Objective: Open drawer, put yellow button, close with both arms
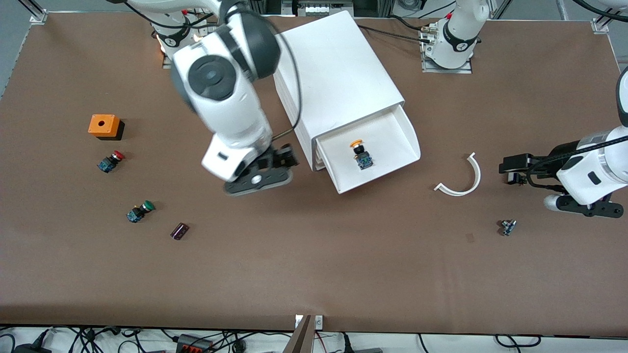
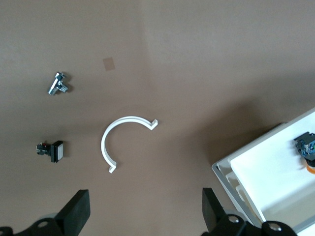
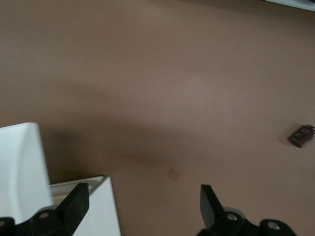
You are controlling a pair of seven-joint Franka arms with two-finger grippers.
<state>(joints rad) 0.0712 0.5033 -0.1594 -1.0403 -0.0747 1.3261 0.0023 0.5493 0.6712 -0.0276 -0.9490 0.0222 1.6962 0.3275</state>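
Three push-button switches (image 1: 362, 155), one orange box (image 1: 103, 125), one cabinet (image 1: 338, 83), one white arc (image 1: 461, 177), two arms (image 1: 230, 98)

This is a robotics lab: two white robot arms (image 1: 230, 98) are bolted on metal base plates (image 1: 447, 66) to a wide brown desk (image 1: 314, 274), aluminium frame posts (image 1: 34, 12) stand at its corners, and loose cables and power strips (image 1: 194, 343) run along its edge.

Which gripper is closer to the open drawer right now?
Right gripper, open beside the drawer at the cabinet's corner. Left gripper, also open, is past the white curved piece.
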